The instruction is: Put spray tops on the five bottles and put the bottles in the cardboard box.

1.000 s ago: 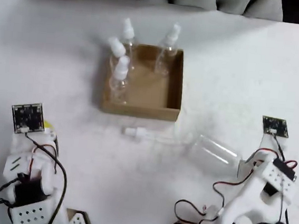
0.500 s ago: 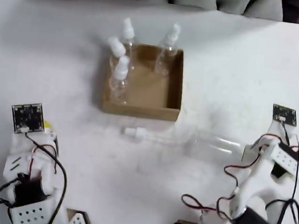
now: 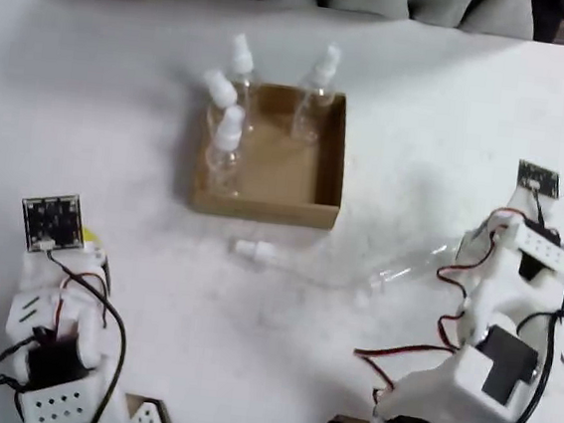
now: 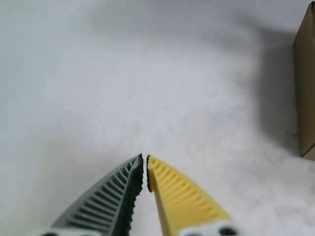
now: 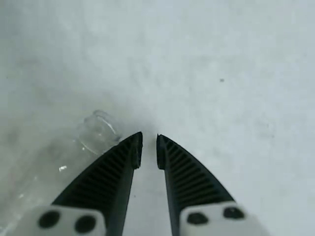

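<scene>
Your right gripper has its jaws all but closed, a thin gap with nothing in it. The bottle lies flat at the box's 5 o'clock, its long axis running from 8 to 2 o'clock. Its 2 o'clock end sits just beside one right fingertip, outside the gap; that end is the neck. The spray top lies off the other end, toward 9 o'clock. Your left gripper, closed and empty, sits well apart at the box's 8 o'clock, so the right arm is nearer.
</scene>
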### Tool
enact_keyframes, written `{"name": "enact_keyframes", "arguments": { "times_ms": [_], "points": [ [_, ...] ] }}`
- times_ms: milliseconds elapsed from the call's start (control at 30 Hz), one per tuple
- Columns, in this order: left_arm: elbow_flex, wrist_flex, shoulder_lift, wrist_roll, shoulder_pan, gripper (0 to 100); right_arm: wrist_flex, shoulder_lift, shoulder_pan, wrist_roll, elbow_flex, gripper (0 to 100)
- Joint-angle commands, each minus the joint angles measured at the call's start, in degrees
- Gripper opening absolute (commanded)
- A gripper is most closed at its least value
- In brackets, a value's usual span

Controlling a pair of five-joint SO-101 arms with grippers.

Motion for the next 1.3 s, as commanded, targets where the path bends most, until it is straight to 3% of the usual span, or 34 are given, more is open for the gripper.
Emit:
{"name": "enact_keyframes", "arguments": {
  "times_ms": [0, 167, 267, 400, 500, 567, 633, 833, 1033, 1267],
  "points": [
    [-2.29, -1.14, -0.57, 0.18, 0.66, 2, -0.13, 0.48, -2.86, -2.64, -5.98, 2.1],
    [-2.2, -1.14, -0.57, 0.18, 0.66, 2, 0.13, 0.66, -5.14, -3.43, -9.76, 2.1],
    [-1.76, -1.32, -0.66, -0.53, 0.66, 2, 5.49, -1.8, -4.97, -7.03, -11.25, 2.2],
    [-1.41, -1.58, -0.66, -2.46, 0.66, 2, 14.55, -6.9, -4.79, -23.3, -11.78, 5.2],
    [-1.41, -1.58, -0.66, -2.46, 0.75, 2, 21.49, -10.51, -5.58, -37.1, -11.6, 15.6],
    [-1.32, -1.58, -0.66, -2.46, 0.75, 2, 25.63, -12.18, -6.2, -40.26, -11.52, 23.0],
    [-1.32, -1.58, -0.66, -2.46, 0.75, 2, 28.26, -13.32, -6.9, -40.35, -11.52, 26.6],
    [-1.23, -1.58, -0.66, -2.46, 0.75, 2, 29.05, -14.9, -4.62, -40.26, -11.52, 23.0],
    [-1.23, -1.49, -0.66, -2.55, 1.54, 2, 31.25, -14.9, -1.54, -40.09, -11.43, 26.5],
    [-1.14, -1.32, -0.66, -2.55, 2.86, 2, 37.32, -14.9, -1.54, -31.3, -11.78, 26.5]
  ]
}}
